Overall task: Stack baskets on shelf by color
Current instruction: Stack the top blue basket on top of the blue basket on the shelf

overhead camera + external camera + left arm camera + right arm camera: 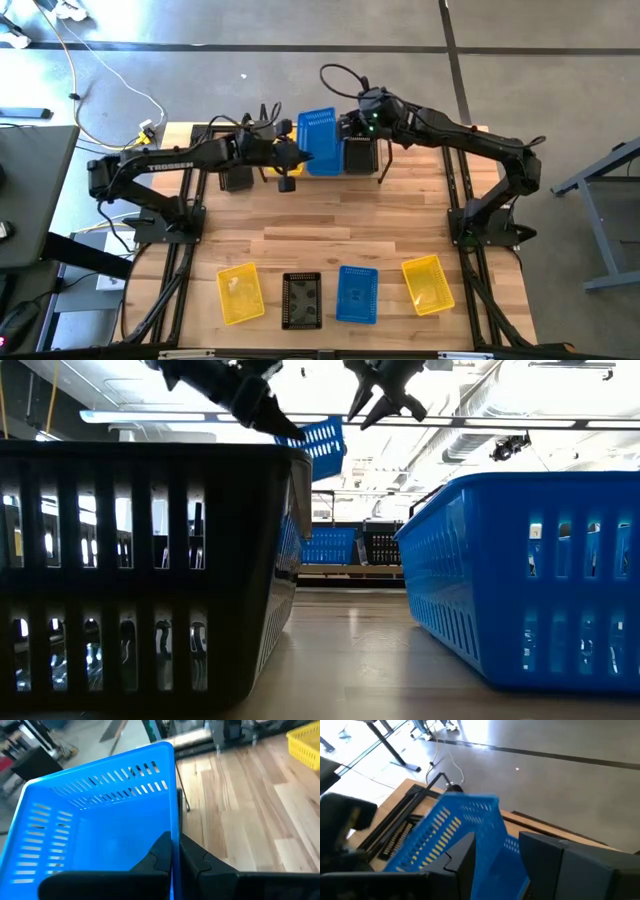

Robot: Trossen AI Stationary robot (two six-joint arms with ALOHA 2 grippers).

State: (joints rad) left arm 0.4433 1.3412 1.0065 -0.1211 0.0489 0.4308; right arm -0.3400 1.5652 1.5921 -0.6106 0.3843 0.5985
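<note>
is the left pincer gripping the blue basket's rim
Yes, the left pincer is clamped on the side rim of the blue basket.

This is a robotics lab or workshop in a large industrial-style hall. The plank tabletop (330, 230) sits in a black metal frame (176, 262) on a bare grey concrete floor (250, 60) marked with dark tape lines. Two dark robot arms (160, 165) are bolted at its sides. Loose yellow and white cables (90, 55) trail across the floor, and the leg of a grey stand (600, 180) shows at one edge. The low view shows a high ceiling with exposed ducts (520, 400) and strip lighting (140, 417).
</note>
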